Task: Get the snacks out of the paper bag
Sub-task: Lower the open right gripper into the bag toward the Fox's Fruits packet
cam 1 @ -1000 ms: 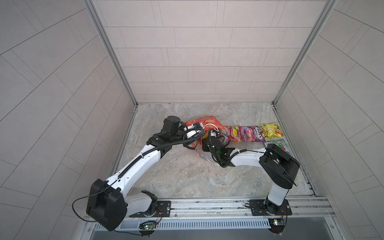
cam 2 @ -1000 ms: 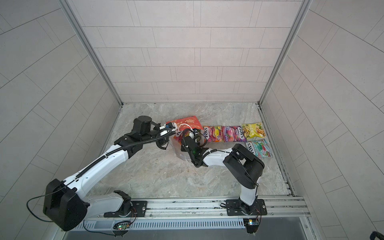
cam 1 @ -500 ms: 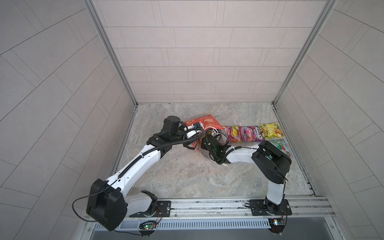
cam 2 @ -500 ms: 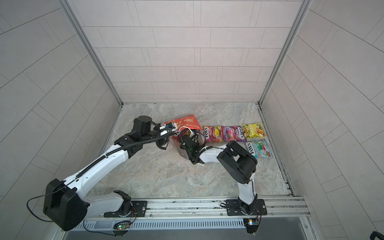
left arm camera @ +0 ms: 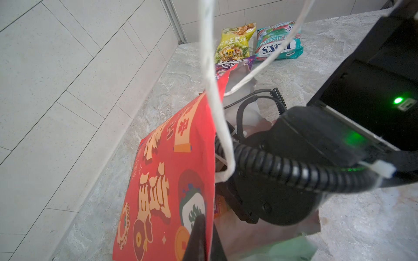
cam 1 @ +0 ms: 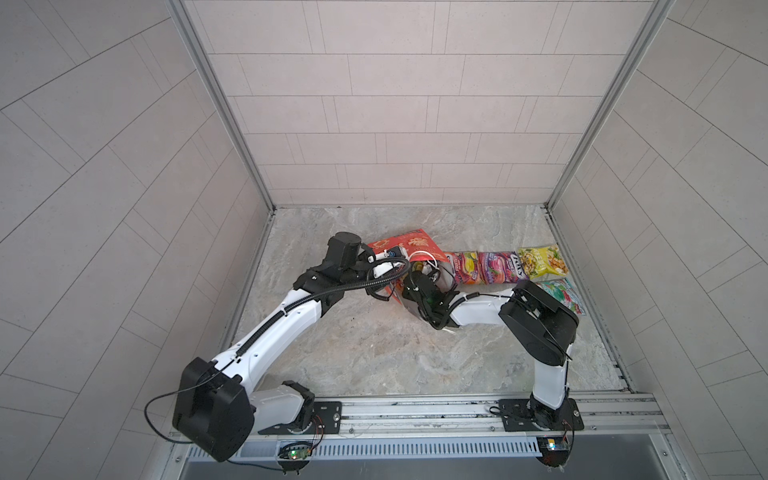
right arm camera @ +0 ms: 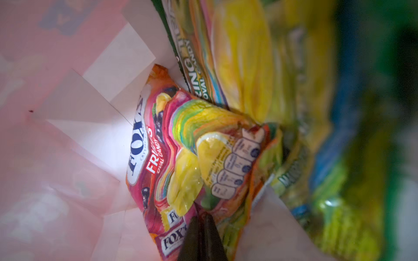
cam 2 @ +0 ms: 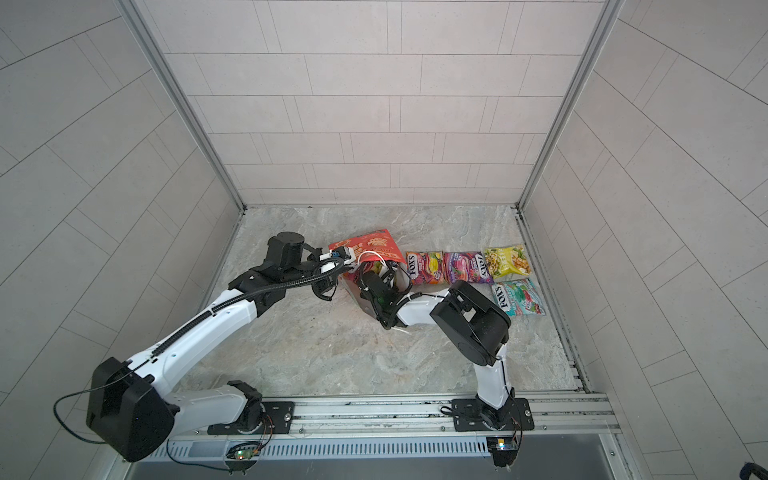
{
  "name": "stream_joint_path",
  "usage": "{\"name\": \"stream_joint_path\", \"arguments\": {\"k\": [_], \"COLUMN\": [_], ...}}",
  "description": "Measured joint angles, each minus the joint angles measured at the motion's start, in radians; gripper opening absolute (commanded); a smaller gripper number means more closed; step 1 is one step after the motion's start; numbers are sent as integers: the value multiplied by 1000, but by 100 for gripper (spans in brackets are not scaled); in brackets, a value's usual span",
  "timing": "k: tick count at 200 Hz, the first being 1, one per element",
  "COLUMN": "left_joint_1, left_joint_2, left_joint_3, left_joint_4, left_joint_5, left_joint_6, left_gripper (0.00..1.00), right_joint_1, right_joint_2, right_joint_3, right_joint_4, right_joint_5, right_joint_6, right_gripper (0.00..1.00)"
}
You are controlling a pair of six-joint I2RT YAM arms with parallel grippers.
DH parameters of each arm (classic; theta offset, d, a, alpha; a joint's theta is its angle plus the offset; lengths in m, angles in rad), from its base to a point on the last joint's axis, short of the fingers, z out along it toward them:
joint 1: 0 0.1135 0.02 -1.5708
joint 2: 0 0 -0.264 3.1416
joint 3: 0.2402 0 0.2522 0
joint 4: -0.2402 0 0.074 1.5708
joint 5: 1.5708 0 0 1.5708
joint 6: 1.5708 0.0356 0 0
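Four snacks lay out on the table (cam 1: 374, 353), in a row leading away from the right gripper (right arm camera: 201, 235). The orange-red packet (cam 2: 424, 268) was nearest it, then the purple packet (cam 2: 467, 268) and the yellow-green packet (cam 2: 507, 261). The teal packet (cam 2: 517, 297) lay farthest off.

One paper bag (cam 1: 415, 245) was tilted over, mouth toward that row. The left gripper (left arm camera: 207, 241) was clamped on the bag's red wall at the rim, propping the mouth open.

The right gripper was deep inside the bag, jaws closed down. Its tips pinched the near edge of a Fox's fruits packet (right arm camera: 172, 146) directly ahead of them. Beside that packet sat a yellow-and-green packet (right arm camera: 237, 67). Blurred green-blue foil past it might have been a third; could not tell. At least two sat inside.

Step in hand, as judged: fifth packet gripped, not yet drawn out. The next move would call for a straight pull back through the mouth, clear of the cord handle (left arm camera: 212, 90), then a set-down next to the row.
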Motion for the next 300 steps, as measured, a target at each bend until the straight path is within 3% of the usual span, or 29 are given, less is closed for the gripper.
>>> {"name": "stream_joint_path", "arguments": {"k": [182,300], "left_joint_1": [0,1], "left_joint_2": [54,63], "left_joint_3": [30,30], "left_joint_4": [1,1], "left_joint_5": [22,22], "left_joint_6": [26,26], "left_gripper": [0,0], "right_joint_1": [86,104], "right_joint_2": [-314,-449], "right_joint_3": [-124,-193], "right_joint_4": [-70,-134], "right_joint_5": [-1,-19], "right_joint_6": [-286,-339], "right_gripper": [3,2]}}
